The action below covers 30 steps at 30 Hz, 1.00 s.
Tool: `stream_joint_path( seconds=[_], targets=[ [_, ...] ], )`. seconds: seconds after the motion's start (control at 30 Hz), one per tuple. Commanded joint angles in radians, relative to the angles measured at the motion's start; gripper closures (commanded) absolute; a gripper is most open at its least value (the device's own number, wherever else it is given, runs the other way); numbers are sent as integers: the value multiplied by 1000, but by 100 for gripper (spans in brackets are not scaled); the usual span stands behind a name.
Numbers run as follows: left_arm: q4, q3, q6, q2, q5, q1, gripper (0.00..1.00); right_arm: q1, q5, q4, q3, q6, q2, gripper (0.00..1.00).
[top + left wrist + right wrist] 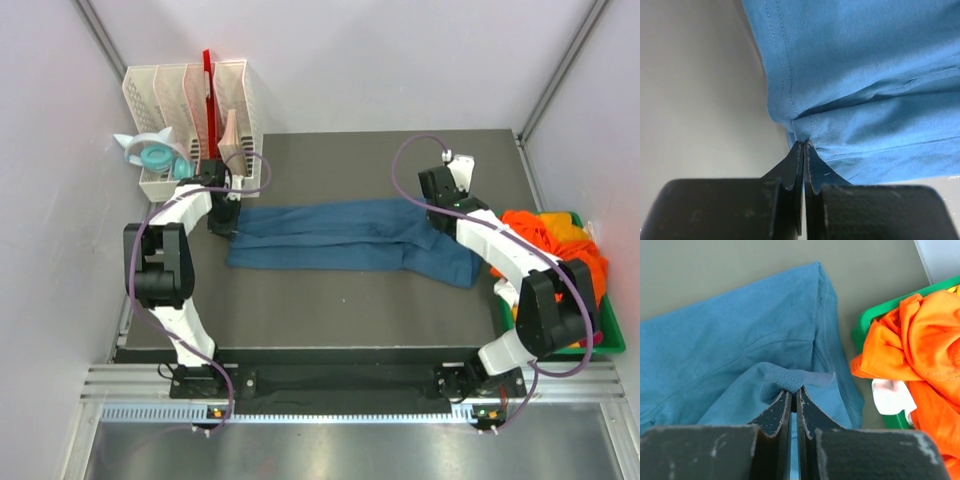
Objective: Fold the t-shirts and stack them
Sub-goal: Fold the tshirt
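Teal-blue t-shirt (350, 235) lies mid-table, folded lengthwise into a narrow band. We note its long axis runs left to right across the table (330, 320). The right end sags a little toward the near edge, where a sleeve-like flap points near-right. The left end sits square, just in front of the white file rack (190, 95).

Left gripper (803, 146): fingers pressed together, pinching the stitched hem corner at the band's left end. Right gripper (792, 391): fingers likewise closed, on a small raised tuck of stitched band at the right end.

We judge the step to be a fold held at both ends. To do it well:
- lift both ends evenly;
- hold the cloth taut along its length;
- carry both edges the same way so the hems meet without twisting;
- mind the loose right flap.

Orange t-shirts (555, 235) wait heaped in the green bin (600, 347), just right of the band.
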Motion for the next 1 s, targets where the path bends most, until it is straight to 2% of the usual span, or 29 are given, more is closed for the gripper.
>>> stream_joint_path(
  seconds=[0.0, 0.43, 0.8, 0.87, 0.93, 0.97],
  targets=[
    [24, 47, -13, 1, -17, 3, 100, -10, -11, 56, 58, -10, 12, 100],
    [53, 25, -4, 30, -52, 3, 100, -33, -16, 82, 84, -33, 91, 100],
    [45, 91, -14, 111, -83, 3, 99, -73, -36, 68, 244, -48, 277, 100],
    [35, 100, -11, 116, -82, 3, 96, -73, -36, 62, 265, -48, 300, 100],
    [36, 108, -8, 108, -85, 3, 88, -73, -37, 62, 277, -51, 303, 100],
    [38, 111, -5, 102, -79, 2, 83, -73, -37, 60, 291, -54, 303, 93]
  ],
)
